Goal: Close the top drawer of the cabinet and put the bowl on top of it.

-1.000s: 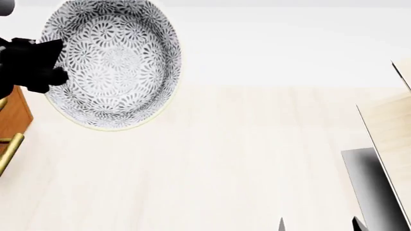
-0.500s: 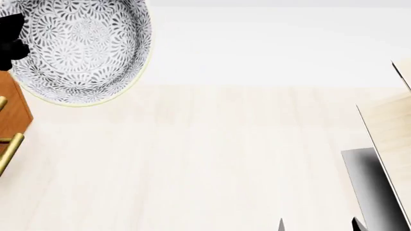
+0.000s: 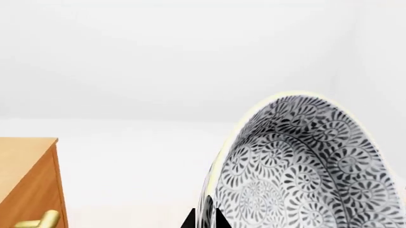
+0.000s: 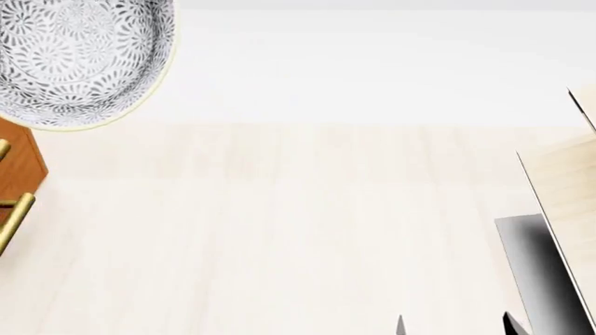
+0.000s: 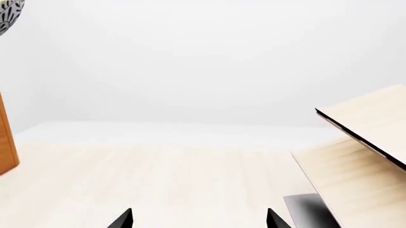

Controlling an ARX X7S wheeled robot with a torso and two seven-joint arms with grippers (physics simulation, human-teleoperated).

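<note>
Bowl transfer in progress. The round deep white bowl with dense grey leafy pattern (image 4: 79,59) has moved up and toward the left edge of the head view across the last second; it now sits over the corner of the reddish-brown wooden cabinet (image 4: 21,164), partly cropped by the frame. The black left arm that showed beside it a second ago has gone out of the head view.

Left end effector (image 3: 204,222): only two dark finger tips show in the left wrist view, one either side of the bowl rim, so it reads as clamped on the bowl's wall. The bowl is tilted, its inside facing the camera, airborne and not touching the cabinet top (image 3: 25,156), which lies well off to one side in that view.

Right end effector (image 5: 199,219): tips spread wide, nothing between them, idle over the pale wood worktop (image 4: 279,230) near the pale wood panel with dark grey base (image 4: 559,209).

Drawer state: only brass bar handles (image 4: 17,220) and a sliver of cabinet front are visible; can't confirm the top drawer is shut from these views.

My read: carry phase is nearly done; what's left is levelling the bowl, lowering onto the top, releasing. Risk: tilt at release.

No brands, labels or readable text anywhere.
</note>
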